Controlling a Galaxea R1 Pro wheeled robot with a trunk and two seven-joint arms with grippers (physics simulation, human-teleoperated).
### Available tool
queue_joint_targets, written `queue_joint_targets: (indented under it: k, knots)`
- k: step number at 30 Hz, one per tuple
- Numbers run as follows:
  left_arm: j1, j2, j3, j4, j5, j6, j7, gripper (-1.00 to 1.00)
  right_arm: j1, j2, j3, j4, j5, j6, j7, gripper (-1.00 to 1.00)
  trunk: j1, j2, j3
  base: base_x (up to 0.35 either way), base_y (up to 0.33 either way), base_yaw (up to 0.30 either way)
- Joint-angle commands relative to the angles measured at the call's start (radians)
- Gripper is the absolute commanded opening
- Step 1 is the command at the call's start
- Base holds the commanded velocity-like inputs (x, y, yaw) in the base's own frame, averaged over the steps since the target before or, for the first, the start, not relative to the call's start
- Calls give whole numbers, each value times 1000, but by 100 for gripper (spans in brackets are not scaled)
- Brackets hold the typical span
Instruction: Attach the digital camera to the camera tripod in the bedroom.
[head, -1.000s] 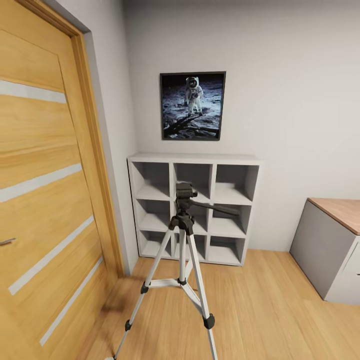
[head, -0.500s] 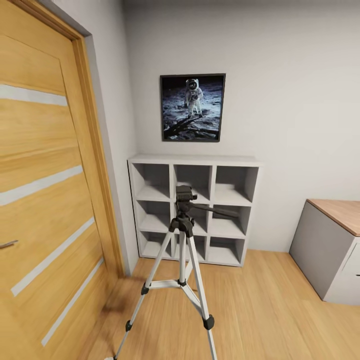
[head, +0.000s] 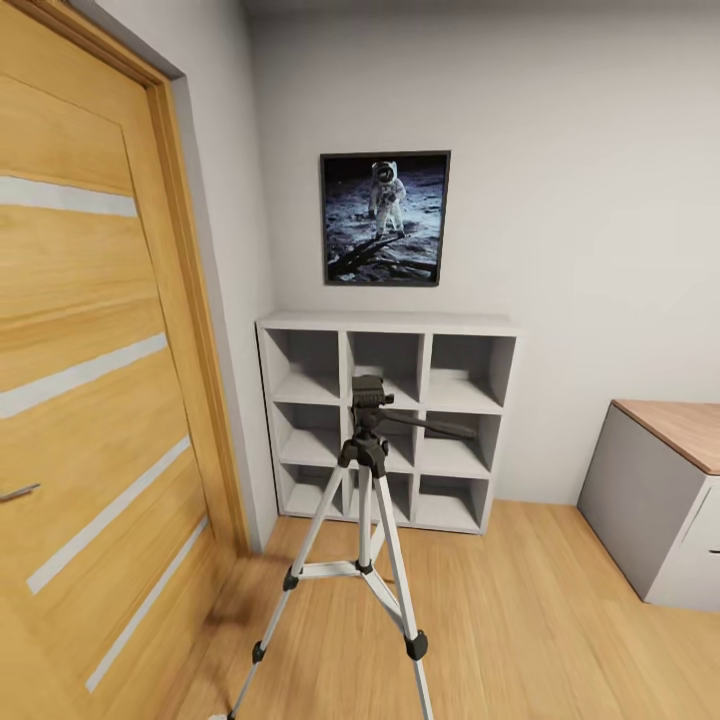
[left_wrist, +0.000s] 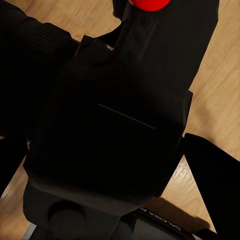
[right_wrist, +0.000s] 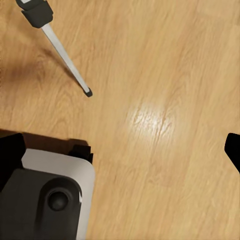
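The tripod (head: 365, 520) stands in the lower centre of the head view, legs splayed on the wood floor (head: 520, 620) in front of the white shelf (head: 390, 415), its head bare, presumably awaiting the camera. The camera (left_wrist: 115, 125) sits between the left gripper's (left_wrist: 107, 165) fingers in the left wrist view, red button at the top edge; the grip looks closed on it, carried low. The right gripper (right_wrist: 125, 150) hangs over the floor, fingers wide apart.

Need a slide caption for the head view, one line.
Camera tripod standing on the bedroom's wood floor before a white cube shelf, door at left, astronaut picture above.
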Motion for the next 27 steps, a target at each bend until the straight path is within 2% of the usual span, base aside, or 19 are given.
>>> queue_joint_targets:
  k: [1,27]
  knots:
    - [-1,0,7,-1,-2,0,2,-100,-2,0,3,3,7,-7,1,100,-4,6,1,0,0,0]
    - [-1,0,7,-1,-2,0,2,-100,-2,3,3,3,7,-4,1,100,-100,182,80,0,0,0]
